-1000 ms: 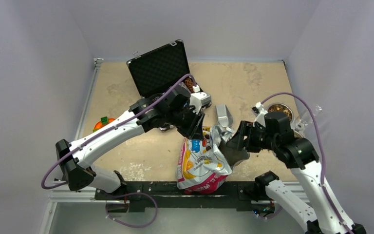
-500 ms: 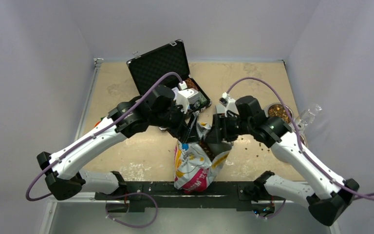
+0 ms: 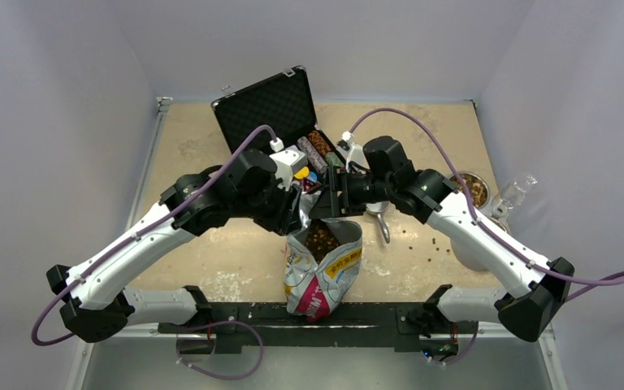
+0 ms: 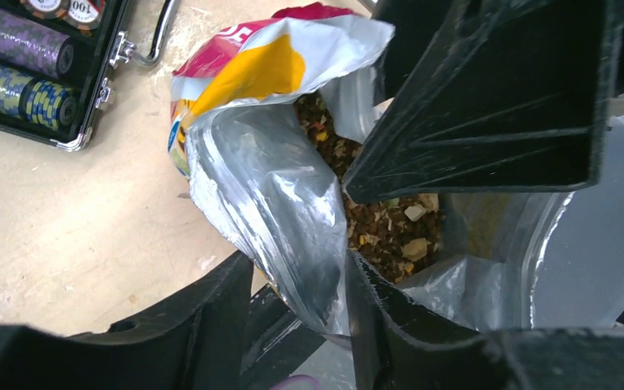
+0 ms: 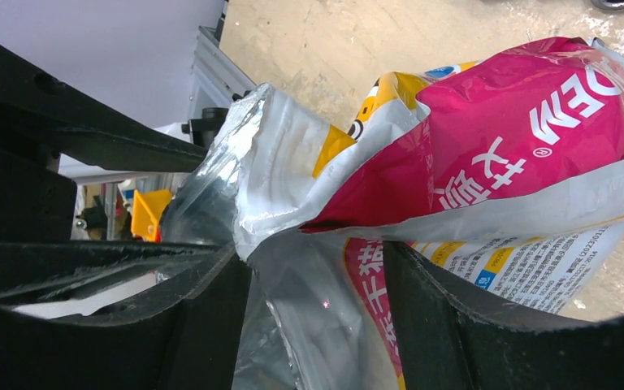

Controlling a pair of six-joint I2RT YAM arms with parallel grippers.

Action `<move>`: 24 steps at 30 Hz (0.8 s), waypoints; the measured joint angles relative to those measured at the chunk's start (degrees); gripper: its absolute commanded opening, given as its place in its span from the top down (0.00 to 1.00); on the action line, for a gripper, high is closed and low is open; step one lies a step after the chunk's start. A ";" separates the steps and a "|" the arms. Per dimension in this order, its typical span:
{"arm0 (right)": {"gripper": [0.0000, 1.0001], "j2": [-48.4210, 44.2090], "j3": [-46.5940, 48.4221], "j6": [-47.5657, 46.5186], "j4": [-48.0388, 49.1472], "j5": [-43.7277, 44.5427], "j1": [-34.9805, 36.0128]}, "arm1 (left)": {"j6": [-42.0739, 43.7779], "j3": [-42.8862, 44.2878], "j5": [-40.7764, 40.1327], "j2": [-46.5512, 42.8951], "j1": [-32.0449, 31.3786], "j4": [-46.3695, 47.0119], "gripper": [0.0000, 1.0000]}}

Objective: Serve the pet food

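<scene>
I am about to pinch opposite edges of the bag (image 3: 322,276), left gripper (image 4: 301,309) and right gripper (image 5: 317,317) each still open around foil. The pet food (image 4: 382,227) is sitting between them, down inside. Spreading evenly and gently should avoid spills.

The table (image 3: 422,138) has a beige, wood-like top, scuffed and marked with paler blotches toward the far side and along the near middle. Three plain walls close it in: a far wall (image 3: 374,41), a left wall (image 3: 49,122) and a right wall (image 3: 585,106), all a pale lavender-grey. A light metal strip (image 3: 148,162) runs down the table's left edge, and a black rail (image 3: 244,313) lies along its near edge. The light is soft and even, casting only faint shadows.
</scene>
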 measured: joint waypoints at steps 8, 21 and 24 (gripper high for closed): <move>0.27 0.26 2.82 -1.09 -2.97 1.88 0.00 | 0.70 -1.42 1.46 0.00 0.87 0.22 1.00; 0.18 -10.51 4.37 -28.02 4.28 4.00 -16.70 | 9.73 -4.52 3.28 -6.10 3.76 0.98 1.00; 0.24 -9.68 3.17 -34.10 8.83 -3.28 -21.90 | 11.23 -4.55 3.32 -6.84 4.44 0.59 1.00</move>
